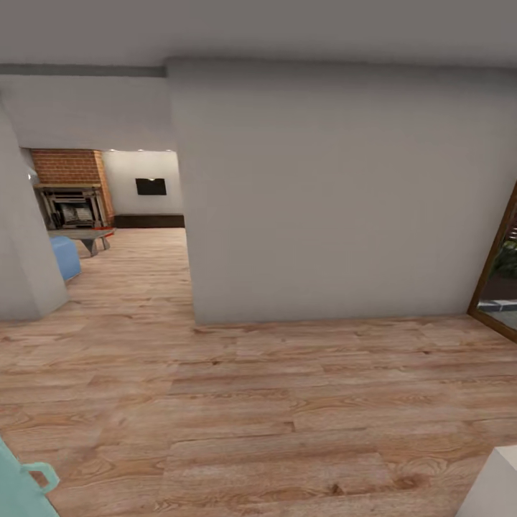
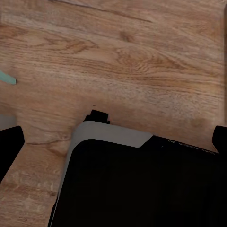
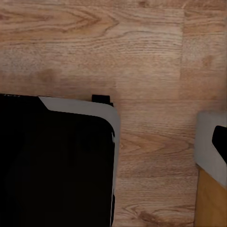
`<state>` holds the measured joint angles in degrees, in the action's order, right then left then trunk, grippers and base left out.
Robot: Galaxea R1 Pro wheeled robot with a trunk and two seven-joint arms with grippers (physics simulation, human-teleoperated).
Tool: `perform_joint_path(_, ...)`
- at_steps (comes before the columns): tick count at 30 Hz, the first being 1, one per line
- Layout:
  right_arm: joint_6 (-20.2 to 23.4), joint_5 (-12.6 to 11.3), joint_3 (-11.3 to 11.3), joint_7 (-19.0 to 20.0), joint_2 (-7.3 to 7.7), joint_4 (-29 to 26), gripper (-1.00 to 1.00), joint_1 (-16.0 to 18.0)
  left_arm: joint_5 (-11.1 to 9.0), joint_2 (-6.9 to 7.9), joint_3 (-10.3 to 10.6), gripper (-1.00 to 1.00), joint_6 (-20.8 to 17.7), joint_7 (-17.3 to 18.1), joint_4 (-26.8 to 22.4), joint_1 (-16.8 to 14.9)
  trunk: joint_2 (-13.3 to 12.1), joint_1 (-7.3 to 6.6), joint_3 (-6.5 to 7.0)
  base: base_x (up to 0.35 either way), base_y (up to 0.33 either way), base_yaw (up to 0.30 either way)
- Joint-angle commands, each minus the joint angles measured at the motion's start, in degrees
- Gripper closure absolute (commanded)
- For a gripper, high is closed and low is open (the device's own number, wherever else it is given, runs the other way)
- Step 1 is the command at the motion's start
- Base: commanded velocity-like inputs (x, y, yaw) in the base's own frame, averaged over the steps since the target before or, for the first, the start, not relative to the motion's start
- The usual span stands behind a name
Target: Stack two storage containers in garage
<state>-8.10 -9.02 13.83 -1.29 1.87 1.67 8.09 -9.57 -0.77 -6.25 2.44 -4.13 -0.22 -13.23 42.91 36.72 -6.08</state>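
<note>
the left gripper's fingers show as dark shapes at the two edges of the left wrist view, far apart with bare wood between them, so the jaws stand spread and hold nothing. of the right gripper, one dark finger shows at the edge of the right wrist view; whether it is spread or closed cannot be told.

the wood-plank floor covers the lower half of the head view and runs on through a doorway at the left. a broad white-grey wall stands straight ahead. through the doorway lies the living room, with a brick fireplace, a low table in front of it, a blue sofa corner, and a small dark panel on the far wall. a thin red edge shows at the table's end; whether it is a storage container cannot be told.

a brown door frame leans in at the right. the robot's black base, trimmed in grey, sits on the planks in both wrist views. a teal object with a handle sits at the lower left corner, a white corner at the lower right.
</note>
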Motion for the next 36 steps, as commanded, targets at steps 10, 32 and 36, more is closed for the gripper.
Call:
perform_joint_path(10, -0.3, -0.6, 0.5, 0.0, -0.02, 0.2, -1.0, 0.1, -0.1, -0.02, -0.4, -1.0, 0.2, -0.1, 0.0, 0.0, 0.1, 0.05, -0.09, 0.334, 0.0, 0.0)
perform_joint_path(32, -0.3, -0.6, 0.5, 0.0, -0.02, 0.2, -1.0, 0.1, -0.1, -0.02, -0.4, -1.0, 0.2, -0.1, 0.0, 0.0, 0.1, 0.05, -0.09, 0.334, 0.0, 0.109)
perform_joint_path(36, -0.3, -0.6, 0.5, 0.0, -0.02, 0.2, -1.0, 0.1, -0.1, -0.02, -0.4, -1.0, 0.2, -0.1, 0.0, 0.0, 0.1, 0.05, -0.09, 0.334, 0.0, 0.013)
